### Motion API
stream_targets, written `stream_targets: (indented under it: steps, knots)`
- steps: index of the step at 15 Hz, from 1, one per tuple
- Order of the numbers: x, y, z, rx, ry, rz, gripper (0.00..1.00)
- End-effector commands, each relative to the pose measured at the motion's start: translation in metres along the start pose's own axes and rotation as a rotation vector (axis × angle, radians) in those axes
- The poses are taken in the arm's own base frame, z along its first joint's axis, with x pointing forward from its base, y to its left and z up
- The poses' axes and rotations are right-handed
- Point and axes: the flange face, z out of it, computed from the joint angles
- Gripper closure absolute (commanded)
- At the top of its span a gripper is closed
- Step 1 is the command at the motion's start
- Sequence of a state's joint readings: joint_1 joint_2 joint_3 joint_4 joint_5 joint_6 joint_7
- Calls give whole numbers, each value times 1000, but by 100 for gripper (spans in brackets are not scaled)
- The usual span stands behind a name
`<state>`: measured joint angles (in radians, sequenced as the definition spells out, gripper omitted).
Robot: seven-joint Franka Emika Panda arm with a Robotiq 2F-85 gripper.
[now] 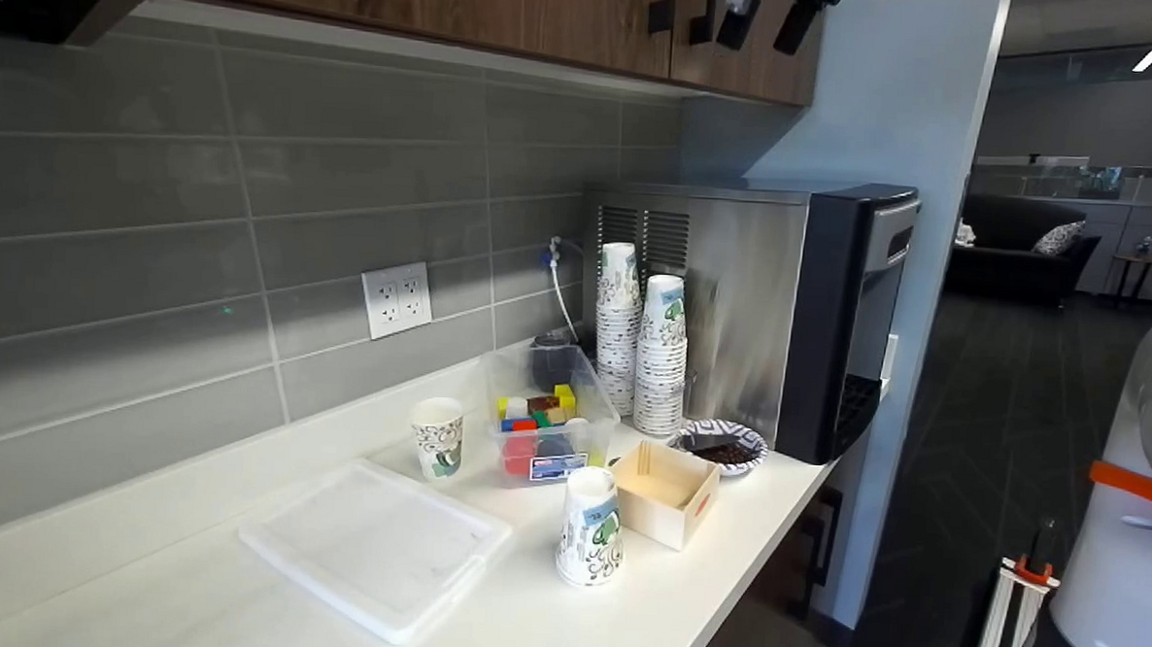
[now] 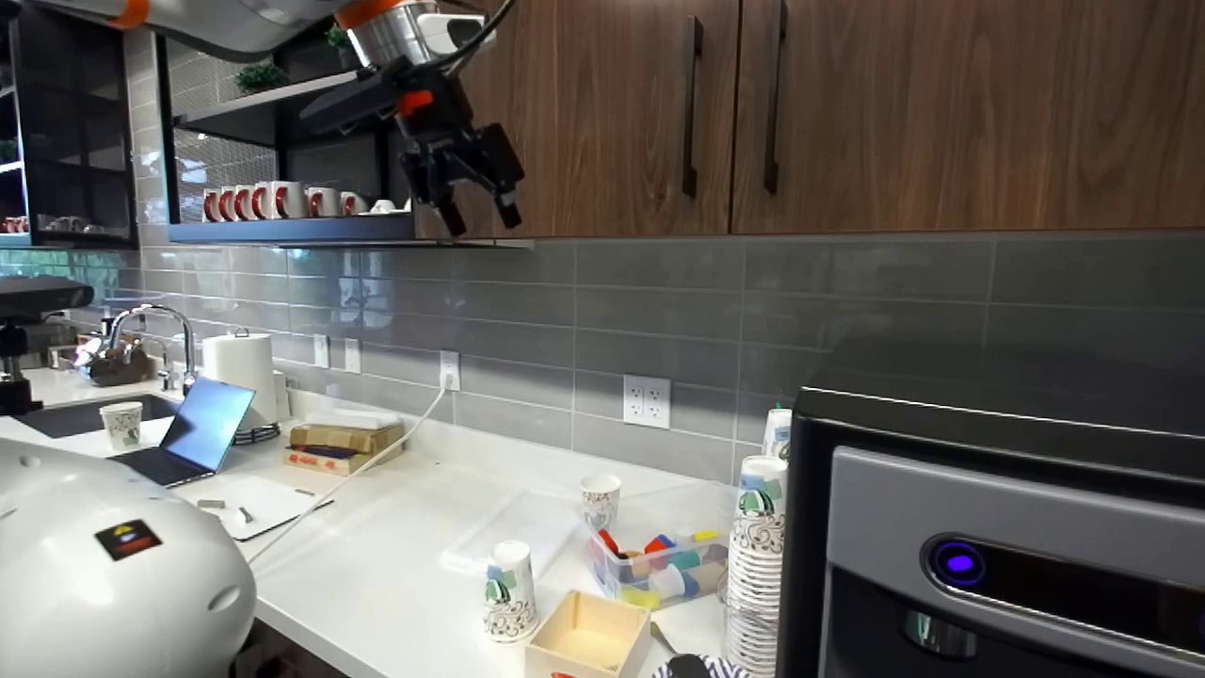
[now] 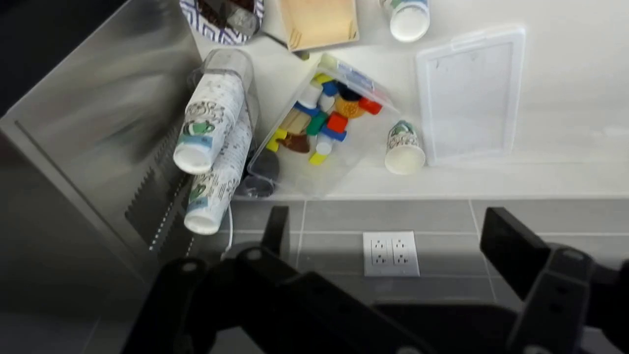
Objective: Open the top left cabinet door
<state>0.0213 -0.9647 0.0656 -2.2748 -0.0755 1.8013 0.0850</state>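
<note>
The wooden upper cabinet has two shut doors. The left door [image 2: 584, 113] and its long black handle [image 2: 691, 108] show in an exterior view, beside the right door [image 2: 941, 113] and its handle [image 2: 774, 99]. The left door [image 1: 405, 5] also shows in an exterior view, with the lower end of its handle [image 1: 660, 16]. My gripper [image 2: 482, 218] is open and holds nothing. It points down, in front of the left part of the left door and apart from the handle. Its fingertips [image 1: 763, 38] also show in an exterior view. The wrist view shows the fingers [image 3: 385, 228] wide apart, with no cabinet handle in sight.
An open shelf [image 2: 292, 231] with mugs adjoins the cabinet's left side. Below, the counter holds a dispenser machine [image 1: 733, 301], stacked paper cups [image 1: 662, 366], a clear bin of blocks [image 1: 547, 434], a lid [image 1: 377, 548], a wooden box [image 1: 666, 493] and a plate [image 1: 741, 443].
</note>
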Motion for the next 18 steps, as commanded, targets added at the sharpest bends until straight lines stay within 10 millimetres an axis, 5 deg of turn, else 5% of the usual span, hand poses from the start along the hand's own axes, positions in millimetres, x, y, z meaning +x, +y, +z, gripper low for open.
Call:
stream_targets:
  steps: [1, 10, 18]
  knots:
    - [37, 19, -26, -42, 133, -66, 0]
    - [110, 63, -34, -114, 403, -144, 0]
    - [153, 109, -24, -214, 613, -55, 0]
